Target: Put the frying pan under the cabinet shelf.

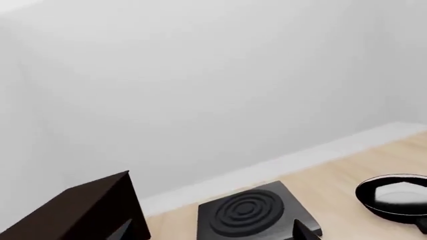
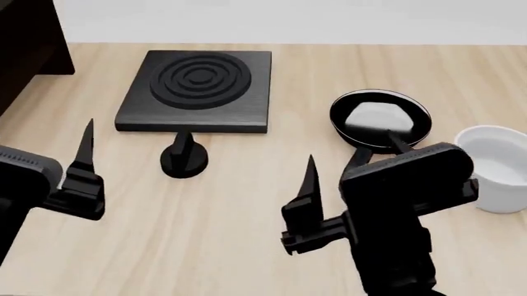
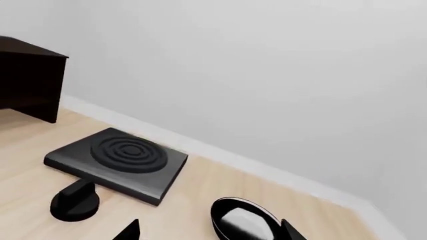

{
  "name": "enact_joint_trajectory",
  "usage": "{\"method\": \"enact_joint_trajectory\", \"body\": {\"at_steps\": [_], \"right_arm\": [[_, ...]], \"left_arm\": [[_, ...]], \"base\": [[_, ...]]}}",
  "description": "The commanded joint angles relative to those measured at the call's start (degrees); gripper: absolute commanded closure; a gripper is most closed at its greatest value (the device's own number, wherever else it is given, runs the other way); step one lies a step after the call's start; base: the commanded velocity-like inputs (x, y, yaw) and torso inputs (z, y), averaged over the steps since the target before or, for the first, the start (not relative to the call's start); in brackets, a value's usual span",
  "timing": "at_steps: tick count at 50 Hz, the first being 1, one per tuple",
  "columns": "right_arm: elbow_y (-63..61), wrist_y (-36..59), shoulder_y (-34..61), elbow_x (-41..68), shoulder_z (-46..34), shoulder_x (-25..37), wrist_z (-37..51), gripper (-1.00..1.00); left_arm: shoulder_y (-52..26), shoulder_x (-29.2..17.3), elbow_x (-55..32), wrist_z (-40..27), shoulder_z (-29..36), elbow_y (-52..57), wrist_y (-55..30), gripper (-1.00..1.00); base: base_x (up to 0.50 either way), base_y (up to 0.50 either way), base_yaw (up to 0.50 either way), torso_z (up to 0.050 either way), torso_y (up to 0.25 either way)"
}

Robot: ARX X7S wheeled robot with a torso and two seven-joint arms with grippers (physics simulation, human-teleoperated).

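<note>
**Pan sits apart from cabinet**

The dark brown wooden cabinet shelf [image 2: 24, 43] stands at the pale wooden table's [image 2: 247, 246] far left. The square black burner plate [image 2: 197, 83] and small black knob [image 2: 184, 157] lie between it and the glossy black frying pan [image 2: 381, 118], beside the white round pot [image 2: 494, 166]. Right pincer [image 2: 334, 163] prongs apart; left pincer [image 2: 86, 145] unclear.

We saw a glossy black frying pan [image 2: 381, 118] with a pale grey sheen inside, and beside it a plain white pot [image 2: 494, 166]. The burner plate [image 2: 197, 90] was matt black with concentric raised rings, the small knob [image 2: 184, 156] in front of it black too, and both grippers were black. The cabinet shelf [image 3: 30, 80] showed very dark brown, unpatterned panels, over a light wood-grain tabletop [image 2: 231, 246] against a pale grey-white wall [image 3: 267, 75].
</note>
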Motion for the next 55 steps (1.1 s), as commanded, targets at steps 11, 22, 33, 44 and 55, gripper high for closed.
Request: {"method": "enact_joint_trajectory", "body": {"at_steps": [11,22,33,44,55], "right_arm": [[0.47,11.37,14.71,0.92,-2.28,2.76,-3.85,-1.0],[-4.56,17.26,19.36,0.32,-4.04,4.88,-4.44,-1.0],[-5.52,18.66,20.57,0.66,-3.84,5.16,-4.65,-1.0],[-6.23,19.35,20.71,1.18,-3.16,5.06,-4.64,-1.0],[-6.59,19.98,21.26,1.27,-3.57,5.23,-4.62,-1.0]], "left_arm": [[-17.45,-2.9,-2.56,4.12,-1.03,-0.09,-13.51,-1.0],[-21.18,-3.55,-2.81,4.42,0.01,2.67,-17.64,-1.0],[-21.37,-3.73,-2.91,4.37,0.59,2.96,-18.01,-1.0],[-21.66,-4.0,-3.04,4.31,1.04,3.72,-18.94,-1.0],[-21.82,-4.2,-3.09,4.17,1.41,3.98,-19.25,-1.0]], "base": [[0.0,0.0,0.0,0.0,0.0],[0.04,0.27,0.0,0.0,0.0],[0.07,0.5,0.0,0.0,0.0],[0.07,0.5,0.0,0.0,0.0],[0.07,0.5,0.0,0.0,0.0]]}}
